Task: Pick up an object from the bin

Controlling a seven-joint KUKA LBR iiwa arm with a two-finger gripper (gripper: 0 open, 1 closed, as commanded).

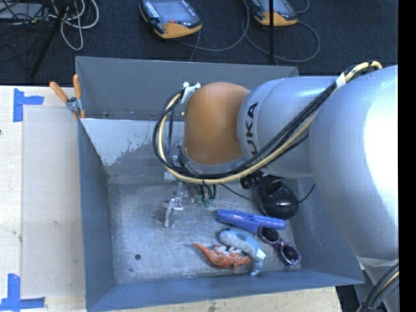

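**Jaws low over bare floor, pickable items off to the side**

Camera view: jaws sit low over bare floor mid-bin [130, 239]. Open or closed: can't tell.
Candidates heap toward the bin's near-right corner: orange lizard toy [221, 257], blue tool [250, 220], sunglasses [284, 247], black mouse [277, 201].
I'd go for the lizard: centre over its body, then close.

Robot lab: KUKA arm [312, 129], teach pendants [170, 15], cables [71, 12].

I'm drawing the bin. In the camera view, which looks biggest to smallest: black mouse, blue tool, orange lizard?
Largest: black mouse.
Then blue tool and orange lizard, too alike to rank.
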